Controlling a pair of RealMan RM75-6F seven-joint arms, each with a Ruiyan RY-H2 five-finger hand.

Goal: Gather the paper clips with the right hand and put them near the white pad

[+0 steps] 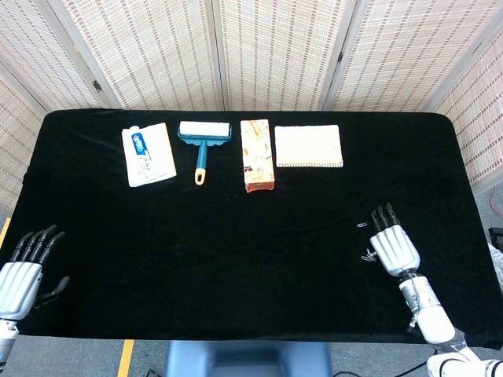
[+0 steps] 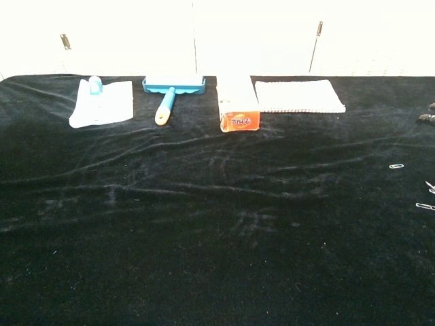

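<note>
The surface (image 1: pixel 236 236) is covered by a black cloth, with woven screen panels (image 1: pixel 275 51) standing behind it. Along its far side lies a row of four things. The white pad (image 1: pixel 308 146), a spiral-bound block, sits furthest toward the robot's right. Just beside it is a long orange-ended box (image 1: pixel 258 155), then a blue lint roller (image 1: pixel 203 141) with its pale handle pointing toward the robot, then a flat white toothpaste pack (image 1: pixel 148 154).

The right hand (image 1: pixel 394 248) rests low over the near right part of the surface, palm down, fingers (image 1: pixel 385 216) stretched forward and slightly apart, holding a small silver chain. In the chest view only dark fingertips show at the right edge. The left hand (image 1: pixel 21 275) hovers at the near left corner, fingers (image 1: pixel 35 242) also extended and spread, empty.

The paper clips lie on the cloth just to the left of the right hand, well apart from the white pad. One single clip (image 1: pixel 361 225) lies beside the fingertips; a second clip lies next to the palm, by the hanging chain. In the chest view the single clip (image 2: pixel 395 166) is near the right edge, with the second clip and the chain partly cut off by the frame.
</note>
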